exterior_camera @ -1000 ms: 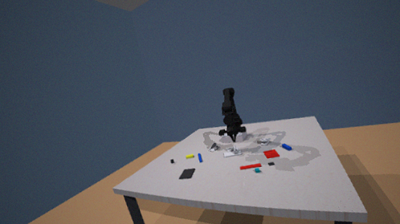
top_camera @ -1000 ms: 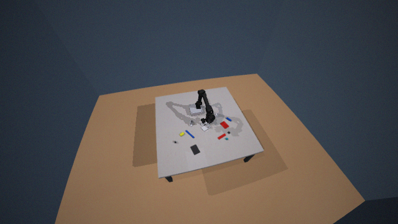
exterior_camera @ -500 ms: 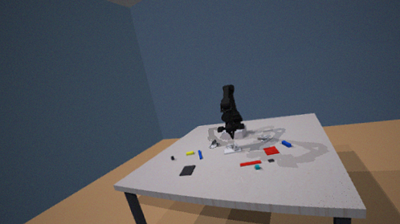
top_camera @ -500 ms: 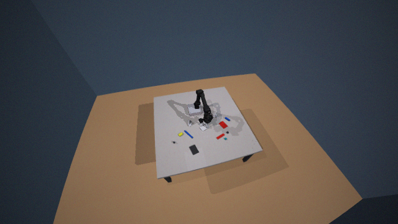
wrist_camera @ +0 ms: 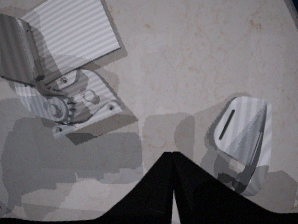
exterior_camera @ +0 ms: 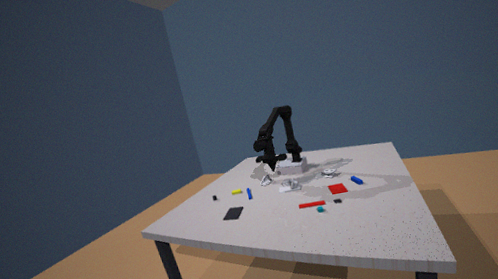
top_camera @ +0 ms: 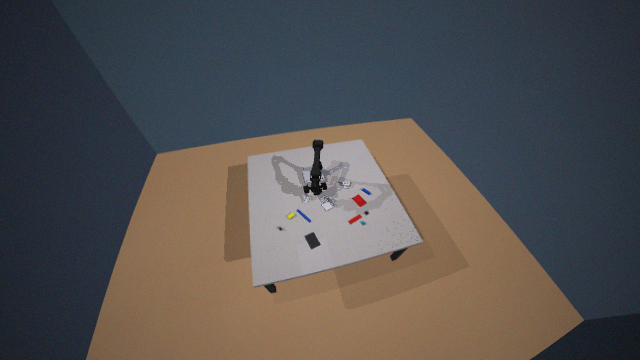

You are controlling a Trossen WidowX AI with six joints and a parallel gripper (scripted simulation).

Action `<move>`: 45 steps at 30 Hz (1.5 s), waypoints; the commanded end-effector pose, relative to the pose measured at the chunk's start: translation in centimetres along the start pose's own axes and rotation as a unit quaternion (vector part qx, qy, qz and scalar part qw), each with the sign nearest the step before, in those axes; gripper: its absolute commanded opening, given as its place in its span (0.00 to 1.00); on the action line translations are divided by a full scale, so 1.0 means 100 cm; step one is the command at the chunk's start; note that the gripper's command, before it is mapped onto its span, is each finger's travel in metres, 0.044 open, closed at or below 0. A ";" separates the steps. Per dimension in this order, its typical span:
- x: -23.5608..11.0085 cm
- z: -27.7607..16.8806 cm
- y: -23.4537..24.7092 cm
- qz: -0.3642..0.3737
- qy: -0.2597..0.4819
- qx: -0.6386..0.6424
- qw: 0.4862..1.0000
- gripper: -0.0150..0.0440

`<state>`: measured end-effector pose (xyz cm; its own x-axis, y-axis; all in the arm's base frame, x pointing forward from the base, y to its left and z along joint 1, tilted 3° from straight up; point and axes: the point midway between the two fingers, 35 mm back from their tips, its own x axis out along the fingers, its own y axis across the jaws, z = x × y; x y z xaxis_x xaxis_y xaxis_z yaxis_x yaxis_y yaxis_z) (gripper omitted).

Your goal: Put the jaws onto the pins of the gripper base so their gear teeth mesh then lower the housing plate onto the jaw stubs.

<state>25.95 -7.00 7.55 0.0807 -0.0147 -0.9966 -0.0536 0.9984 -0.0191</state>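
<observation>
The white gripper base [top_camera: 327, 206] [exterior_camera: 290, 189] [wrist_camera: 90, 32] lies on the table. One jaw [wrist_camera: 20, 55] stands on it with its gear teeth at one pin; whether it is fully seated cannot be told. The other pin [wrist_camera: 90, 96] is bare. The second jaw [top_camera: 306, 199] [exterior_camera: 265, 181] [wrist_camera: 245, 122] lies loose on the table, right of the fingertips in the wrist view. The housing plate [top_camera: 346, 184] [exterior_camera: 329, 173] lies apart from the base and is outside the wrist view. My gripper [exterior_camera: 273, 170] [wrist_camera: 170, 159] is shut and empty, above the table between base and loose jaw.
A blue bar [top_camera: 303, 216] [exterior_camera: 249, 193] and yellow block [top_camera: 290, 216] [exterior_camera: 236, 191] lie near the loose jaw. A red plate [top_camera: 359, 200] [exterior_camera: 337, 189], red bar [top_camera: 355, 219] [exterior_camera: 312, 204], blue block [top_camera: 366, 191] [exterior_camera: 356, 180] and black plate [top_camera: 312, 240] [exterior_camera: 233, 213] lie farther out.
</observation>
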 end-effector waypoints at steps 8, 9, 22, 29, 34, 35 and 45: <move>0.003 -0.068 -0.049 0.002 0.007 0.060 0.998 0.25; 0.003 -0.069 -0.050 0.002 0.007 0.061 0.998 0.25; 0.015 -0.068 -0.050 0.002 0.007 0.061 0.998 0.25; 0.026 -0.068 -0.051 0.002 0.007 0.061 0.998 0.25; 0.035 -0.068 -0.050 0.003 0.007 0.061 0.998 0.25; 0.036 -0.068 -0.050 0.003 0.007 0.061 0.998 0.25; 0.053 -0.069 -0.050 0.003 0.007 0.061 0.998 0.25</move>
<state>19.95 -12.64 2.62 0.0742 -0.0191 -0.9971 0.0699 0.9975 -0.0139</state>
